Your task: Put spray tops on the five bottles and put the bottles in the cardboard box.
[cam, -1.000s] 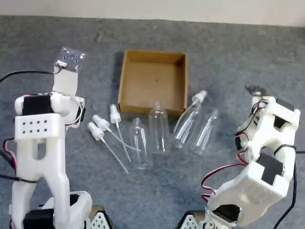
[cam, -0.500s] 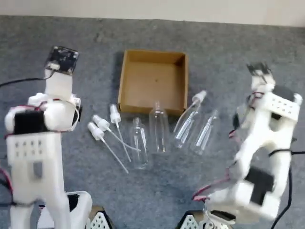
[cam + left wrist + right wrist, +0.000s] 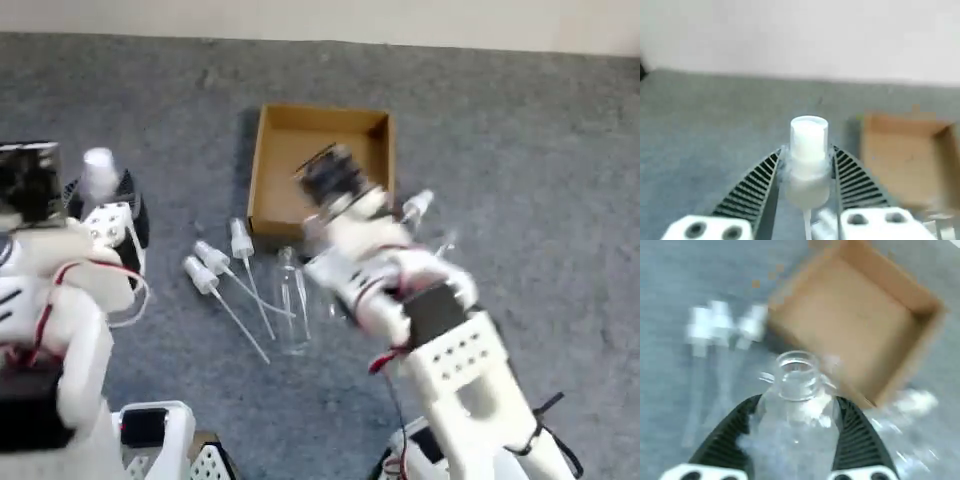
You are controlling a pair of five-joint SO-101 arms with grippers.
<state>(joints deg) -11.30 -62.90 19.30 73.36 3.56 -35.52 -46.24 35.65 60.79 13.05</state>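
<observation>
I see the cardboard box (image 3: 285,140) as matt brown paperboard, the bottle (image 3: 797,385) as clear glossy plastic, the spray top (image 3: 809,150) as smooth white plastic, and the table cover (image 3: 520,150) as rough grey cloth.

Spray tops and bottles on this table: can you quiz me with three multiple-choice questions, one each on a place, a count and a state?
1. Where is the raised spray top? A in a person's hand; B in the left gripper; C in a bucket.
2. How many loose spray tops lie on the carpet? A one; B four; C six.
3. The bottle in the right gripper is: A uncapped; B capped; C broken.
Answers: 1 B, clamped there; 2 B, three lie side by side and one apart; 3 A, its neck is open.
</observation>
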